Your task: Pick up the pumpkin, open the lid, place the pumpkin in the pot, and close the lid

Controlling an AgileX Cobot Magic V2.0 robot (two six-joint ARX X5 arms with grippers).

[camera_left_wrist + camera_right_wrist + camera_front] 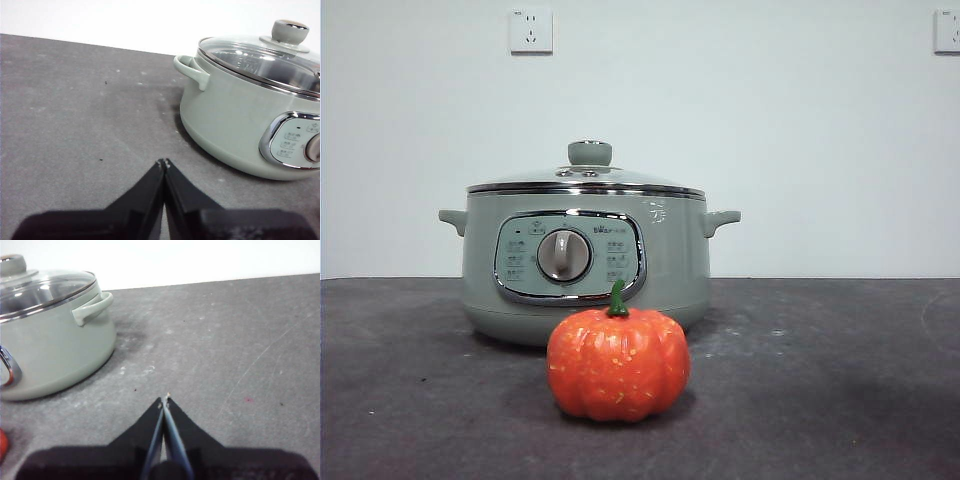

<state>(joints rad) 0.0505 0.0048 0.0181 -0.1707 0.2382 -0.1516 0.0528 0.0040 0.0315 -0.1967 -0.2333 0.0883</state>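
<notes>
Both sets of fingers, left (164,162) and right (165,400), are sitting closed, empty; you're starting at pumpkin (618,365) pickup, lid (588,178) on pot (585,265).

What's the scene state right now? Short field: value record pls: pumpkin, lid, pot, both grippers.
pumpkin: upright on the dark table, in front of the pot, not held
lid: closed on the pot, knob up
pot: behind the pumpkin, control panel facing the front camera
left gripper: jaws shut, empty, raised over the table, back from the pot and to its left
right gripper: jaws shut, empty, on the pot's other side
task progress: nothing started
</notes>
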